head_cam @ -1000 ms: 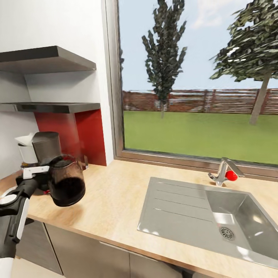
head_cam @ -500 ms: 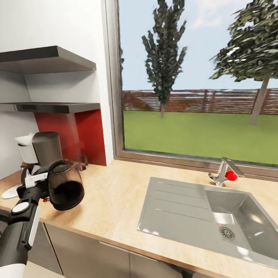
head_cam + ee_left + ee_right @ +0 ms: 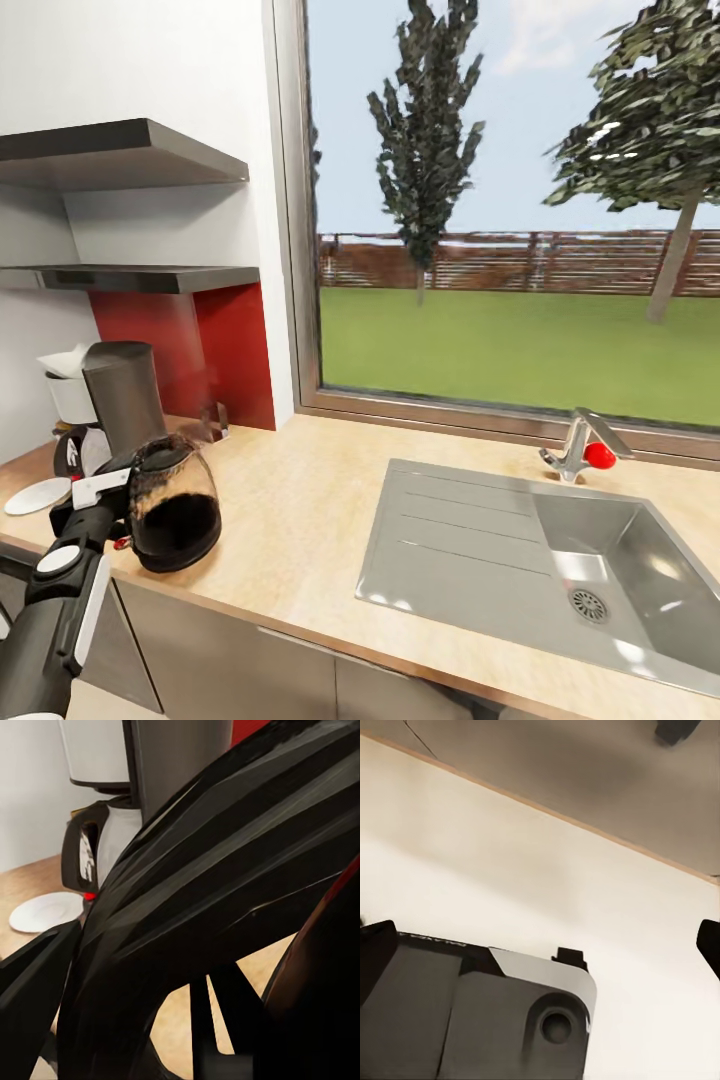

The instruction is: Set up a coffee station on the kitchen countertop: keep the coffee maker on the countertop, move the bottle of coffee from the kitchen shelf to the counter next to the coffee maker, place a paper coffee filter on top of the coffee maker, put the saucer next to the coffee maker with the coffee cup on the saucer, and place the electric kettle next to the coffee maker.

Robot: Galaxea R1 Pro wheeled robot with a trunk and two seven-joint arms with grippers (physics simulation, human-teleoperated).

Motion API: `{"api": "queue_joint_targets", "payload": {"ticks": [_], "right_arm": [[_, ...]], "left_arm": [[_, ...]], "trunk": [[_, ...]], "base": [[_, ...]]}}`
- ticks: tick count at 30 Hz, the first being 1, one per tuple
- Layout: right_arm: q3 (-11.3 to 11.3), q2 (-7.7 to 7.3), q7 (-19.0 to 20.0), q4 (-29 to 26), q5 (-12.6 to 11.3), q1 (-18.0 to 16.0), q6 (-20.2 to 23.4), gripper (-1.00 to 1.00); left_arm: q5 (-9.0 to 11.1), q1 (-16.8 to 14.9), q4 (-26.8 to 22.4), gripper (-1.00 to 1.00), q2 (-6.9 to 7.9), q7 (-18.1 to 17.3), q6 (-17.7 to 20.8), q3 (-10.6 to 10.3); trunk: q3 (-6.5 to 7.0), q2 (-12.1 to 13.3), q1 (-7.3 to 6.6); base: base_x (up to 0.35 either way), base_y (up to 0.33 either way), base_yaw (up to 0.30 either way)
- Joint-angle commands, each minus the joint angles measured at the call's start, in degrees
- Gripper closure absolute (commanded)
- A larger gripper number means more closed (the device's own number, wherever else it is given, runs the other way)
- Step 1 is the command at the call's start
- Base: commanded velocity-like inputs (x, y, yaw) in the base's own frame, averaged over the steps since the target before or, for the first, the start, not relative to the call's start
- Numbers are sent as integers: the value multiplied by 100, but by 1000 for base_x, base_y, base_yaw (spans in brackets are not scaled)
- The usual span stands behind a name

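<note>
Left gripper [image 3: 105, 487]: gripping the electric kettle [image 3: 175, 505] by its handle side, fingers closed on it.
Electric kettle: sitting at the near left edge of the kitchen countertop [image 3: 300, 520], just in front of the coffee maker [image 3: 122, 395].
Saucer [image 3: 37, 495]: lying flat on the counter, left of the kettle, bare.
Coffee maker: standing behind the kettle by the red wall panel [image 3: 215, 350].
Sink [image 3: 560, 560]: lying inset to the right.
Right gripper: cannot tell its opening.
Writing: none is showing legibly.

We see the left gripper [image 3: 118, 487] holding the electric kettle [image 3: 175, 505] by its handle. Kettle sits just beside the coffee maker [image 3: 118, 400]; saucer [image 3: 37, 495] lies near it.
</note>
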Motion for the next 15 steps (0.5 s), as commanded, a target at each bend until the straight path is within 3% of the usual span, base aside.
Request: {"api": "queue_joint_targets", "payload": {"ticks": [1,15], "right_arm": [[38,-1,27,2,-61,12,21,-100],[38,-4,43,5,-61,426,470,-100]], "left_arm": [[-61,0,-9,100,-1,25,35,-4],[-63,4,-10,100,2,90,30,-3]], "trunk": [[-2,-4,2],[-38,-4,2]], "base": [[26,0,0],[256,0,0]]}}
